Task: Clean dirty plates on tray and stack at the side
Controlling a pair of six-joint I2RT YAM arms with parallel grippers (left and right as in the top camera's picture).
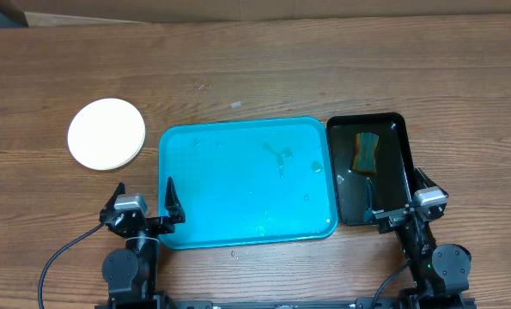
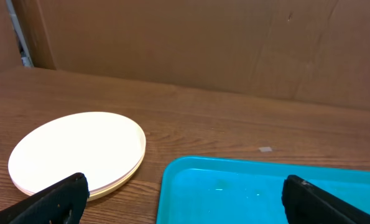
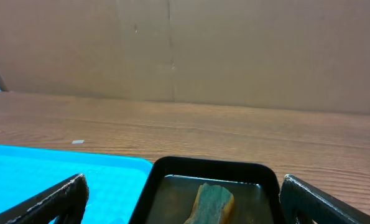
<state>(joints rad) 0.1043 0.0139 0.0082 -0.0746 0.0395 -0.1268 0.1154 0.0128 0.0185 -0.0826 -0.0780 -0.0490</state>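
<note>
The teal tray (image 1: 246, 182) lies in the middle of the table with no plates on it, only wet spots. The plates (image 1: 106, 133) sit in a stack on the wood left of the tray, a white one on top; no smear shows on it. The stack also shows in the left wrist view (image 2: 79, 152), with the tray's corner (image 2: 172, 180) beside it. My left gripper (image 1: 143, 202) is open and empty at the tray's near left corner. My right gripper (image 1: 401, 202) is open and empty at the near end of the black tray.
A narrow black tray (image 1: 401, 184) stands right of the teal tray, touching it, with a yellow-green sponge (image 1: 367, 153) in it; both show in the right wrist view (image 3: 212, 202). A cardboard wall runs along the table's far edge.
</note>
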